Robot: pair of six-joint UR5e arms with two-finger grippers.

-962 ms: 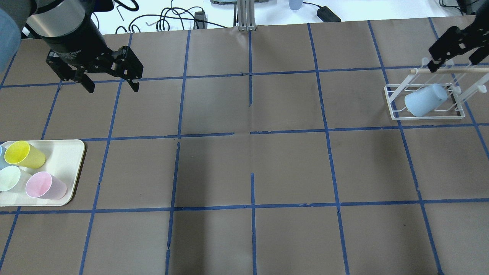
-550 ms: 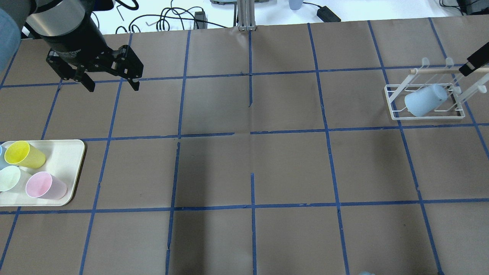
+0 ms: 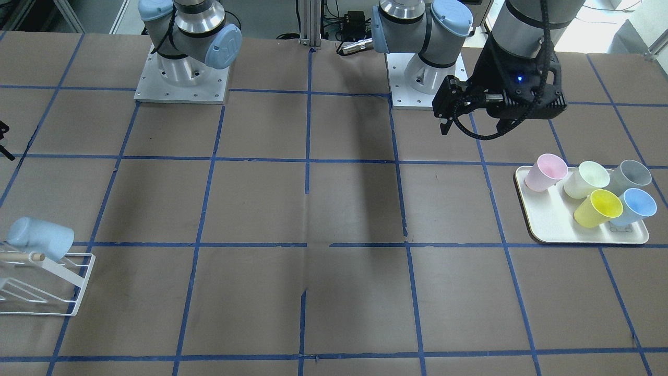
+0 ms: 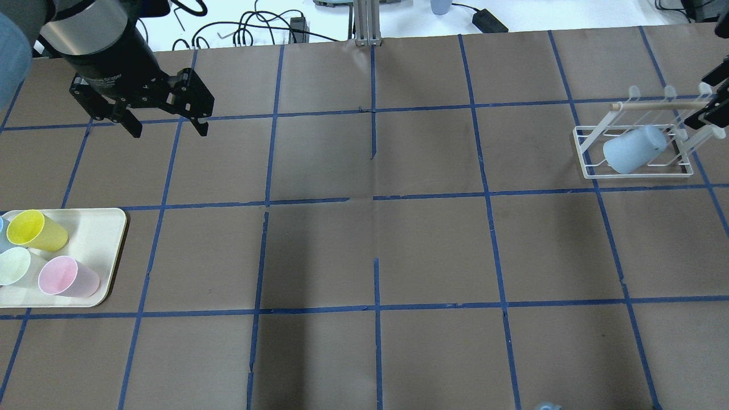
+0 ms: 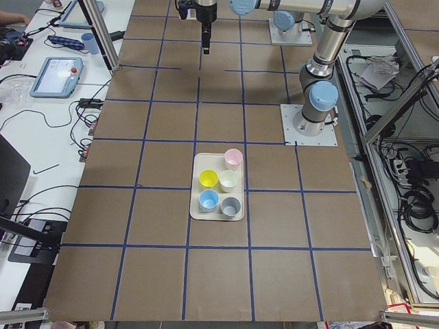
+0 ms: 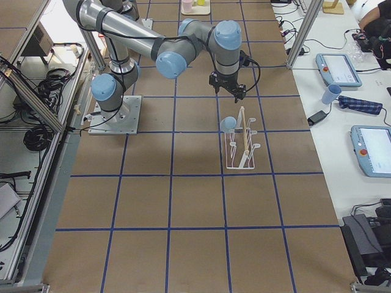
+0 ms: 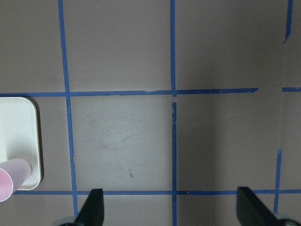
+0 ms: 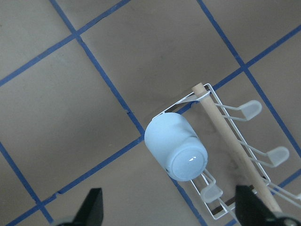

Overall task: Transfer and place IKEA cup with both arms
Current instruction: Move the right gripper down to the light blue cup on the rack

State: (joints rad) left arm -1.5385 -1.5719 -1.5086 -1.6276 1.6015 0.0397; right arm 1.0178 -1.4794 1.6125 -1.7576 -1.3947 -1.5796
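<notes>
Across the surface [image 4: 433,250] you have matte brown paper ruled into squares with blue tape, and every view crops some edge of it. The left arm [image 3: 522,31], silver tube with pale-blue joint caps, shows whole in no view; your overhead camera catches only its black wrist, part of the silver tube and a pale-blue cap. The left hand [image 4: 170,132] hangs above the left half of the surface, fingers spread wide with only bare paper between them.

The right arm [image 6: 128,33] is plainest from the right end. Overhead, the right hand [image 4: 709,111] is cut by the picture's right edge and overlaps the rack [image 4: 613,128], so you cannot judge it there. Its wrist camera shows both black tips well apart, gripping nothing, and the right-end view shows it clear of the rack.

The rack is thin white wire with rounded pegs and a bare wooden dowel [image 4: 655,105] along the top. It stands on the right half of the surface, toward the operators' edge, and the front camera crops its outer side.

The tray [image 3: 553,230], cream with rounded corners, sits on the left half. The front camera shows five cups on it, the grey cup [image 3: 630,176] among them; overhead that one is out of frame.

The IKEA cup [image 8: 175,146], pale matte blue and tapered, sits tilted and mouth-down on the rack, closed base toward the right wrist camera. What holds it inside is hidden.
</notes>
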